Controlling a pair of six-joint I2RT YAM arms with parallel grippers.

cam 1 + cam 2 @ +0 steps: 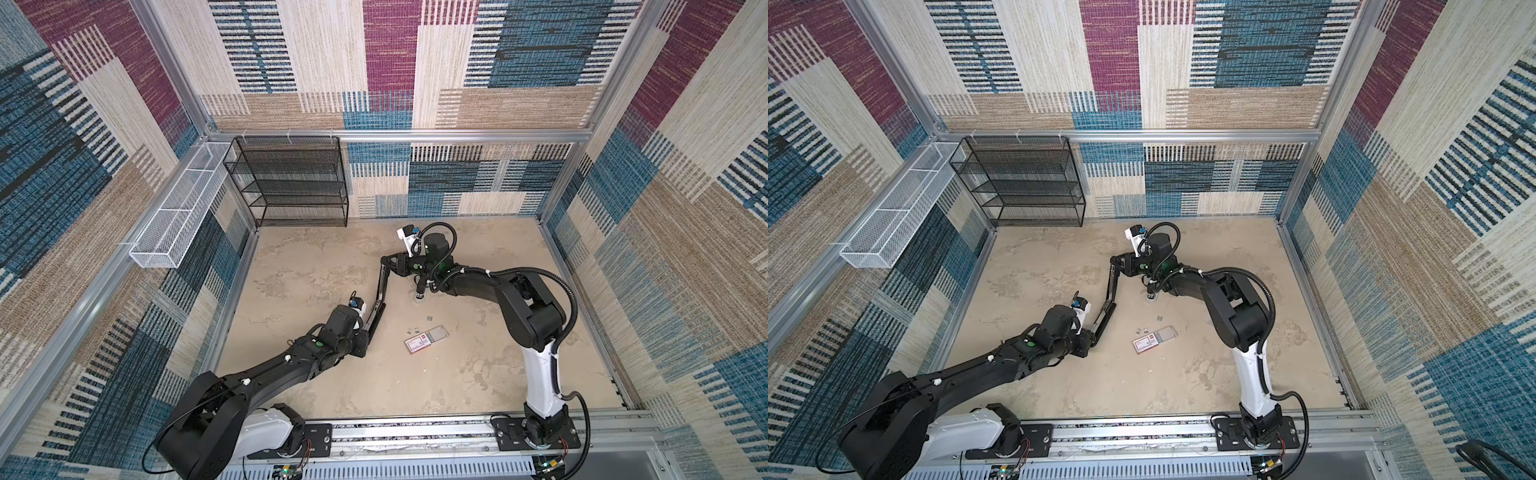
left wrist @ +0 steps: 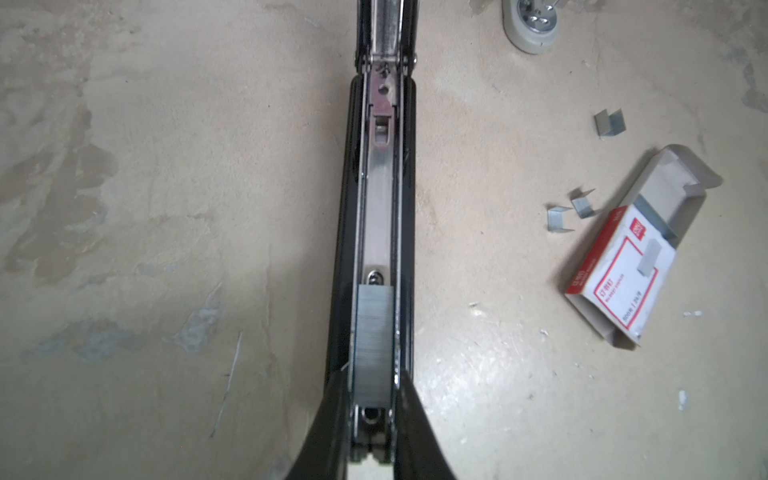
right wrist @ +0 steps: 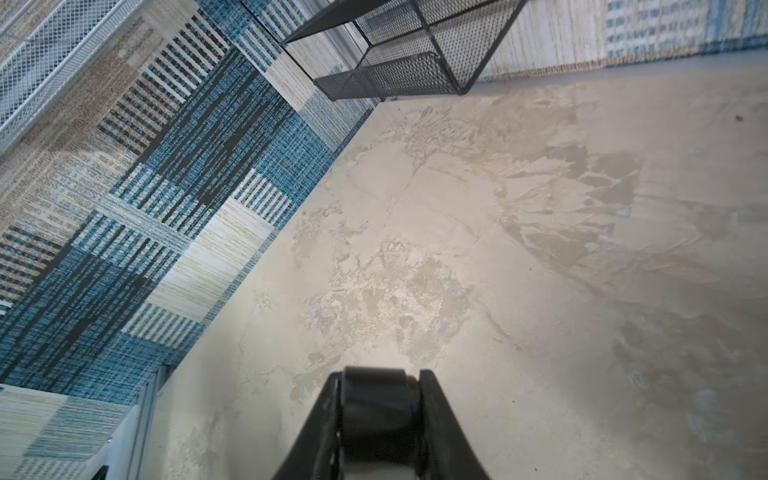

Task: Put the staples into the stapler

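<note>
**Stapler held open, one strip in its channel**

The left gripper (image 2: 371, 380) is closed narrowly on the near end of the stapler (image 2: 378, 195), with its fingers pressed against the black sides. The right gripper (image 3: 380, 374) is closed a little wider on the rounded black end of the lid (image 3: 378, 411).

In both top views the stapler is spread open near the middle of the table (image 1: 311, 270). Its body runs from the left gripper at 6 o'clock up to the hinge at 12, and the lid goes on from there towards 12 o'clock into the right gripper.

A strip of staples (image 2: 372, 336) sits in the open channel, at the end by the left gripper.

The box (image 1: 417, 345) lies flat on the table at 5 o'clock from the stapler, apart from it. Its tray (image 1: 437, 333) is slid partway out towards 2 o'clock.

Three loose pieces (image 2: 609, 123) of staple strip lie on the table. Two are just beside the box at 11 o'clock, and one is a little farther off at 1 o'clock.

A black rack (image 1: 291, 183) stands in the table's 11 o'clock corner. A white basket (image 1: 174, 220) hangs on the wall at 10 o'clock.
</note>
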